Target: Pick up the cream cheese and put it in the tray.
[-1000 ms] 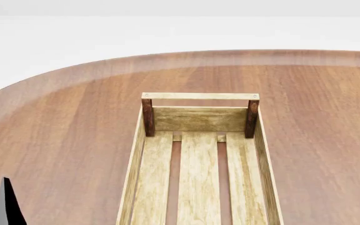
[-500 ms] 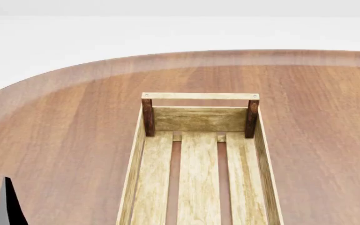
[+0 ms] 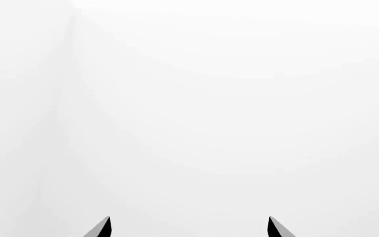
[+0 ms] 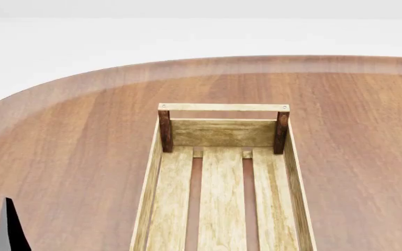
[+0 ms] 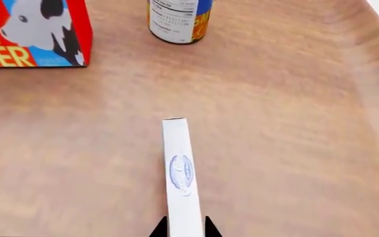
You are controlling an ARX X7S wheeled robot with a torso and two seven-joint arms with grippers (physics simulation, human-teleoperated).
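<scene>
cream cheese (image 5: 179,175): white-grey box seen edge-on in right wrist view, narrow face with blue oval logo toward the camera. Long axis runs straight out from the right gripper (image 5: 183,229), far end pointing roughly toward the can (image 5: 178,19). Near end sits between the two dark fingertips (image 5: 159,228), which press against both its sides, so right gripper is clenched on the box. Can't tell whether the box touches the desk (image 5: 295,148) or is lifted; no clear shadow under it.

Beyond the box, well apart from it: blue-orange can standing upright, and a red butter box (image 5: 28,32) with a cow print, also upright, beside the can with a gap between them. Both on the brown wood desk; pale edge of the desk shows at one corner of this view.

Head view shows none of that. It shows the tray (image 4: 288,172), pale wood crate with slatted bottom, dark brown corner posts, top rail at the far end, long axis running away from the robot, nothing inside the visible part. Around it the rounded desk (image 4: 68,136). One dark tip of the left gripper (image 4: 11,227) pokes in at the lower left of head view.

Left wrist view: only two dark fingertips (image 3: 100,229) spread well apart against blank white background, nothing between them, so left gripper is released.
</scene>
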